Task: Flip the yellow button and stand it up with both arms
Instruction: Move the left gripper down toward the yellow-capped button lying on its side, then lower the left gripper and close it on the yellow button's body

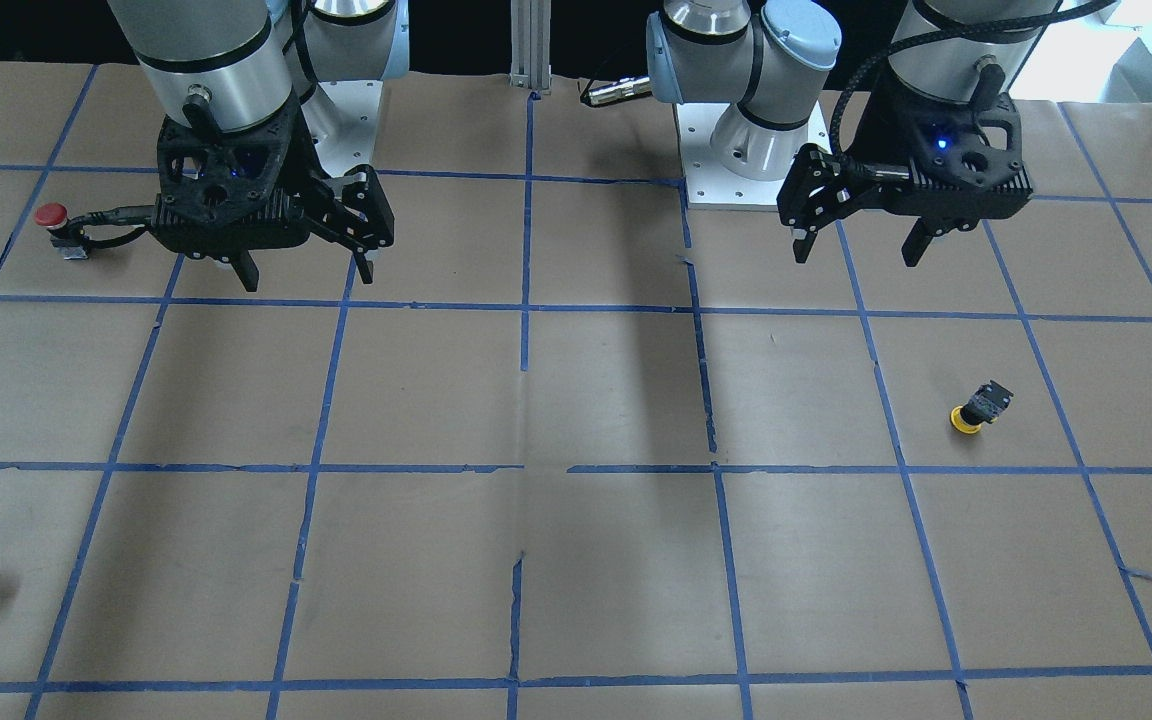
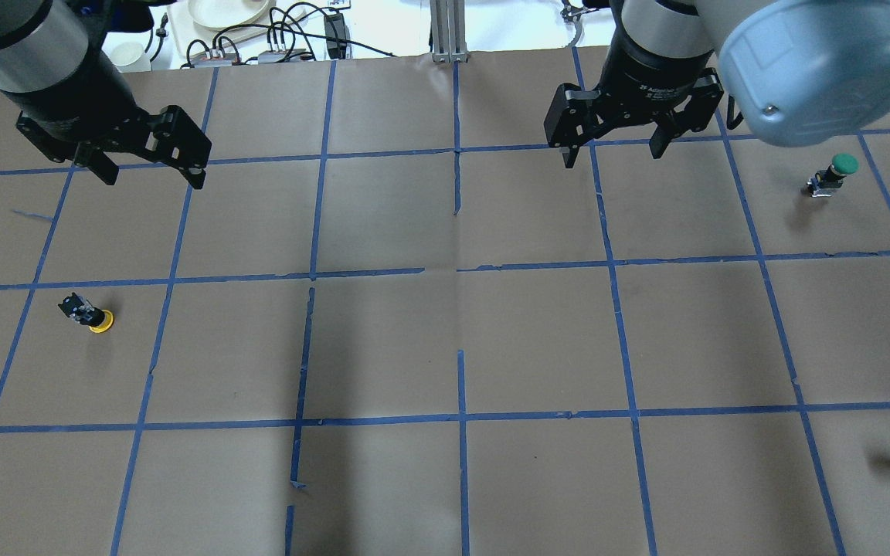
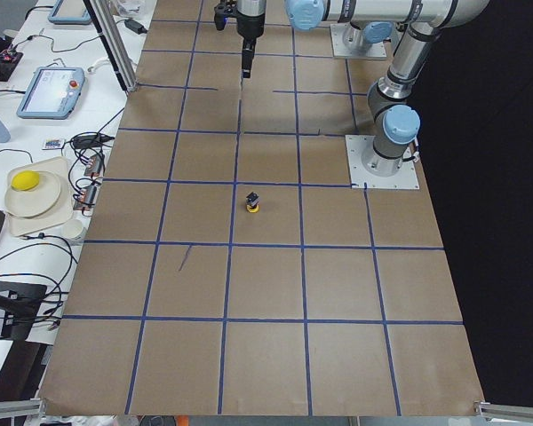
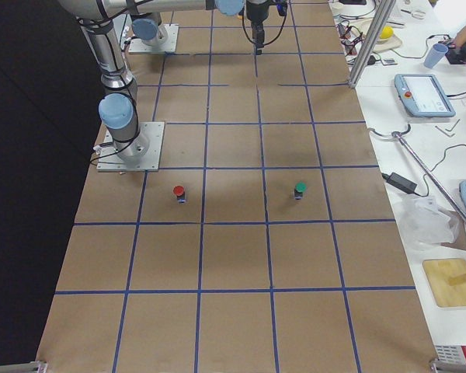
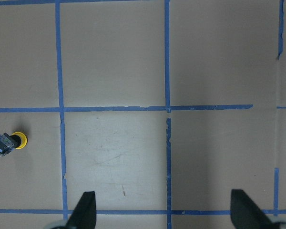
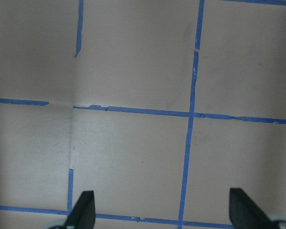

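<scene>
Found on the robot's left half of the brown paper table cover gridded with blue tape (image 2: 383,347): the yellow button (image 2: 87,313), a small push-button switch with a round yellow mushroom cap on a black-grey blocky body, alone in its square. Reads as standing upside down, cap on the paper, body on top, long axis near vertical. Clearest from the left side view, black straight above yellow; merely slanted-looking from overhead and from the front.

Nearest tool: the left gripper (image 2: 153,177), black, two-fingered, hung high, spread wide, holding nothing. Same for the right gripper (image 2: 612,154), well apart across the table.

Lies to the outer left of the left gripper. In the left wrist view, yellow button (image 5: 8,142) hard against the left edge, well outside the line between the fingers (image 5: 83,212). Cannot settle the fore-aft offset: nearer the robot than the gripper from overhead, farther out from the front; probably down to the gripper's height.

Probably calls for a sideways shift, a descent, then a close across the body above the cap.

On the right arm's half: a red-capped push-button (image 4: 179,191) and a green-capped push-button (image 4: 300,189), both cap up, likely the pose wanted.
</scene>
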Robot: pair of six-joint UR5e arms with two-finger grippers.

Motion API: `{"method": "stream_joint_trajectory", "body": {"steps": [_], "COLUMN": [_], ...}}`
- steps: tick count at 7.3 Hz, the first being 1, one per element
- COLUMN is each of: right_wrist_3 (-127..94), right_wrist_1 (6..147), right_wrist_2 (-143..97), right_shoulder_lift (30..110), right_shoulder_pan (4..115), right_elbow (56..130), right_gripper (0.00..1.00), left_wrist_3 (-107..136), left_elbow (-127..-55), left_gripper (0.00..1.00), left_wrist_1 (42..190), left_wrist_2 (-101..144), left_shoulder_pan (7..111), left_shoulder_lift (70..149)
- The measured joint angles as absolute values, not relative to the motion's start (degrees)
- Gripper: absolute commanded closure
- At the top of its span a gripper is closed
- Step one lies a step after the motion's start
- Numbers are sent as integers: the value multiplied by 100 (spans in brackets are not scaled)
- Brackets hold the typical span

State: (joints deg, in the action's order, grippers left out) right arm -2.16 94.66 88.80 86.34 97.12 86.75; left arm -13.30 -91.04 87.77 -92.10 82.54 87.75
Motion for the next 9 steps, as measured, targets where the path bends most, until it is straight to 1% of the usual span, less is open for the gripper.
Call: {"method": "stream_joint_trajectory", "body": {"steps": [2,5,9], "right_wrist_3": [-218,-217,-228], "right_wrist_1": [9466,9466,9463], "right_wrist_2": [8874,8869,8856], "right_shoulder_lift": [8634,8625,8617], "right_shoulder_pan": [9712,9712,9712], "right_elbow": [8675,8675,8675], "right_gripper": [0,0,0], "left_wrist_3": [-2481,-4221,-5270], "left_elbow": [-9251,-9709,-10380], "left_gripper": [0,0,0], "left_wrist_1": [8757,8593,7990], "left_wrist_2": [-9186,-9147,-9139], "left_shoulder_pan": [7489,6490,5924], "left_shoulder_lift": [8819,8867,8880]}}
